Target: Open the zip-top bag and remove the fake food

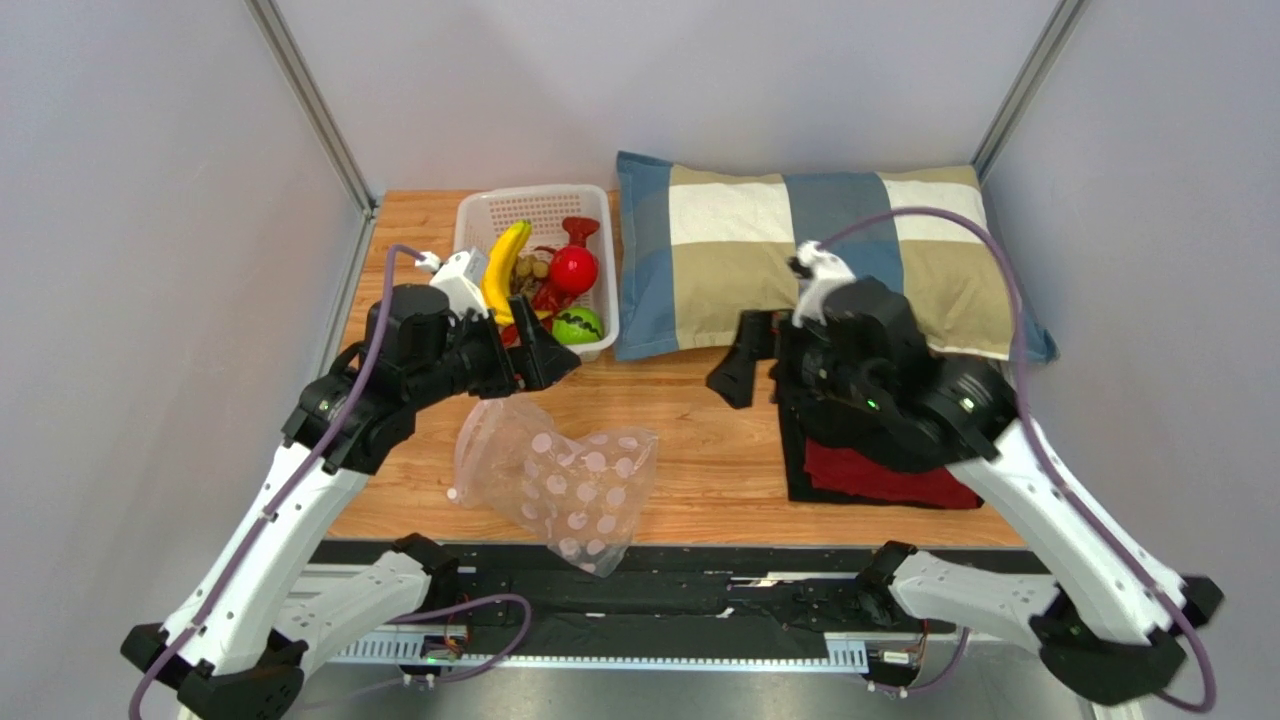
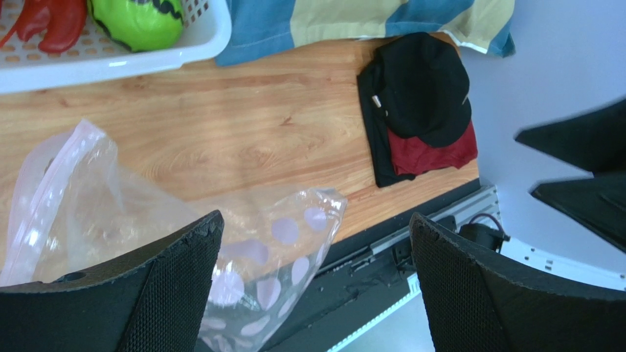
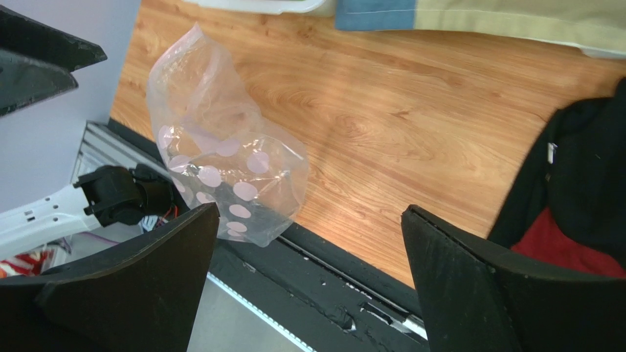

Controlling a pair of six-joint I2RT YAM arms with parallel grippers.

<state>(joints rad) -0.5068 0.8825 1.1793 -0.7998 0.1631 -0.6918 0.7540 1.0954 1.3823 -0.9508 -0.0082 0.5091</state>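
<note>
The zip-top bag [image 1: 556, 480] lies crumpled and puffed up on the wood table, its dotted end hanging over the front edge; it is also in the left wrist view [image 2: 88, 198] and the right wrist view [image 3: 213, 147]. It looks empty. The fake food sits in the white basket [image 1: 541, 195]: a yellow banana [image 1: 507, 263], a red round fruit [image 1: 573, 270], a green striped ball [image 1: 577, 324] [image 2: 139, 20] and a red shape [image 2: 51, 22]. My left gripper [image 1: 541, 348] [image 2: 316, 224] hangs open above the bag. My right gripper [image 1: 751, 360] [image 3: 308, 213] is open over the table's middle, holding nothing.
A checked pillow [image 1: 812, 255] [image 2: 353, 18] lies at the back right beside the basket. Folded black and red cloth [image 1: 887, 473] [image 2: 422, 95] [image 3: 580, 183] lies under the right arm. A black rail [image 3: 345, 279] runs along the table's front edge.
</note>
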